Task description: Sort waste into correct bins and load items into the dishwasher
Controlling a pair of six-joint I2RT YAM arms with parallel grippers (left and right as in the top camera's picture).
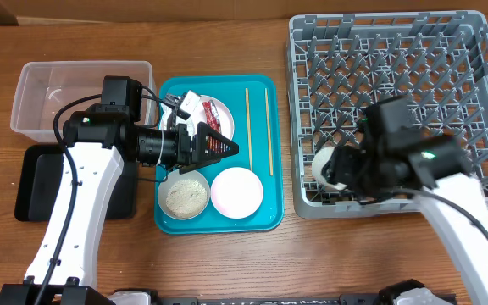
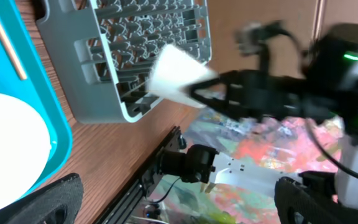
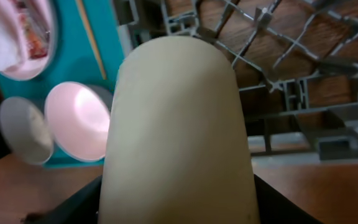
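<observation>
Tabletop (image 1: 227, 34) holds teal tray (image 1: 257, 127) between clear tub (image 1: 49, 93) and grey rack (image 1: 299, 127)

The small white cup (image 1: 332, 165) is hanging tilted between the right claw's (image 1: 339, 168) fingers, with the grey dish rack's (image 1: 388, 51) corner lying just beneath.

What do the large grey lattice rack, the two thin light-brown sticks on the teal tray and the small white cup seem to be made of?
The large grey lattice rack: moulded plastic, matte; uniform colour, thin pegs.
The two thin light-brown sticks: probably wood or bamboo; pale tan, dull.
The small white cup: ceramic or hard plastic; smooth, faint sheen, undecidable.
</observation>
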